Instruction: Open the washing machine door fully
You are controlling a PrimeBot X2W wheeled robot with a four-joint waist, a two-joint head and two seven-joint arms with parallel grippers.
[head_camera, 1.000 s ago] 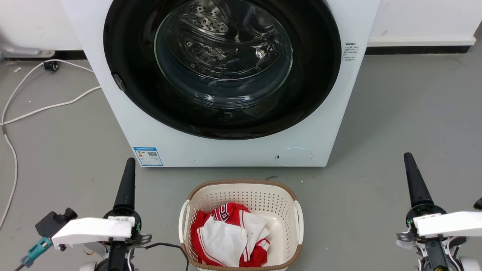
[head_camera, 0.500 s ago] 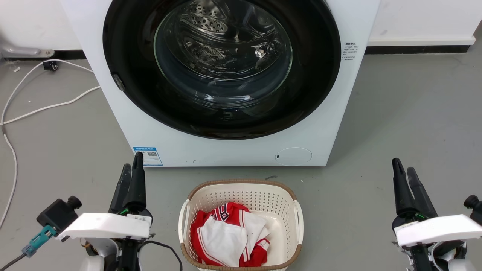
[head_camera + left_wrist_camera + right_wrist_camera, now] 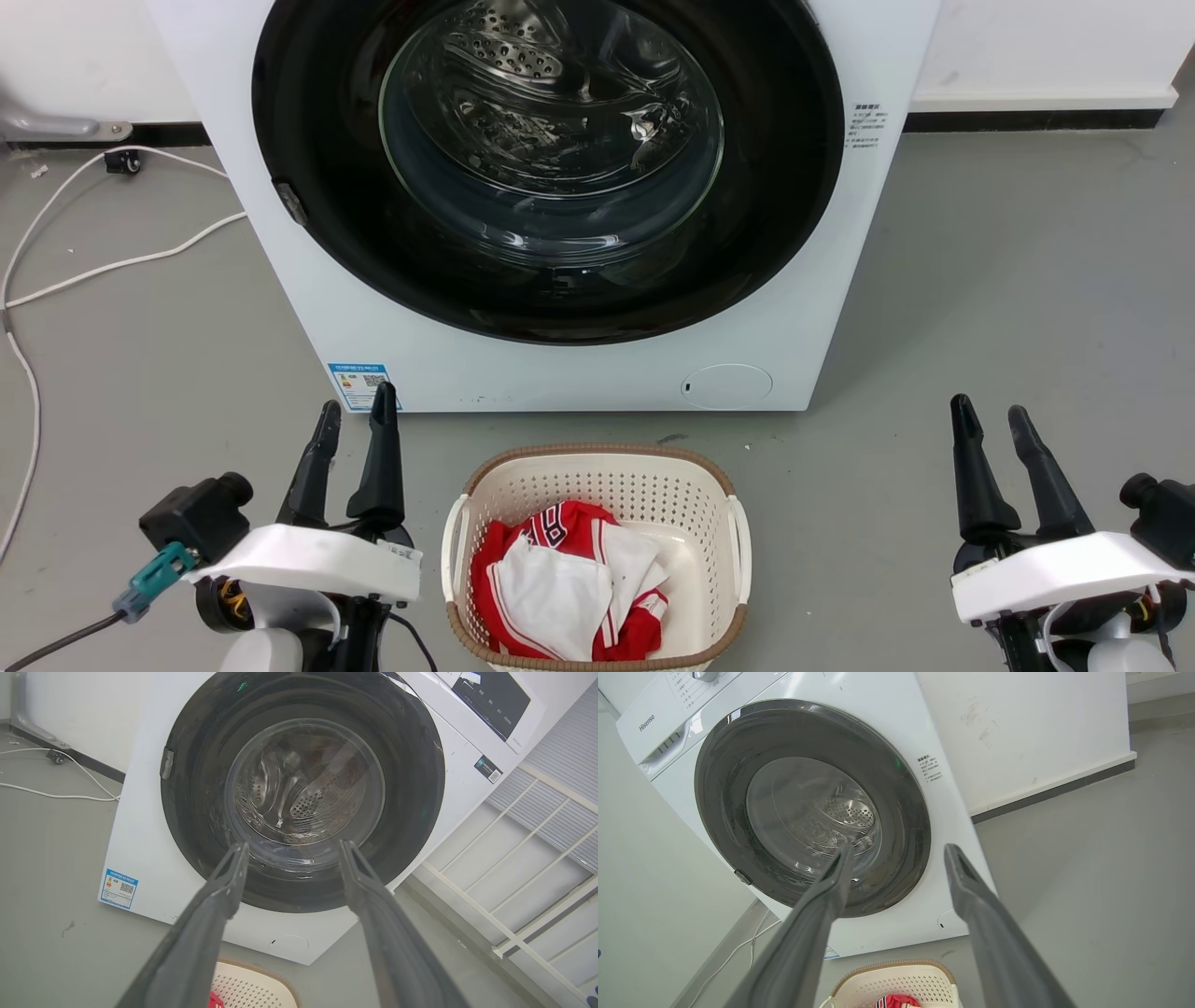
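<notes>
1. Two stages are judged to lie ahead: the door [image 3: 549, 168] is first to be freed at its catch side, then swung wide; at present it is shut, flush against the front of the washing machine [image 3: 560, 378], and nothing is touching it
2. A small grey tab [image 3: 291, 203] is seen on the door's left rim; it is taken, as a judgement only, for the catch side, so the pull is best started there and not on the bulging clear middle, which looks smooth and offers no hold
3. The rim is glossy, so a finger is better hooked behind its edge than pinched on it, and the pull is best led along an arc, not straight out
4. The basket [image 3: 579, 453] of red and white clothes [image 3: 560, 588] is set on the floor [image 3: 980, 280] just in front of the machine, between the arms, and the reaching arm should be kept off it
5. The left gripper [image 3: 356, 403] is held low, well apart from the door, its fingers pointed towards the machine and spread, with nothing between them
6. The right gripper [image 3: 988, 411] is held likewise on the other side, fingers parted and empty; in each wrist view the door is seen beyond the finger pair
</notes>
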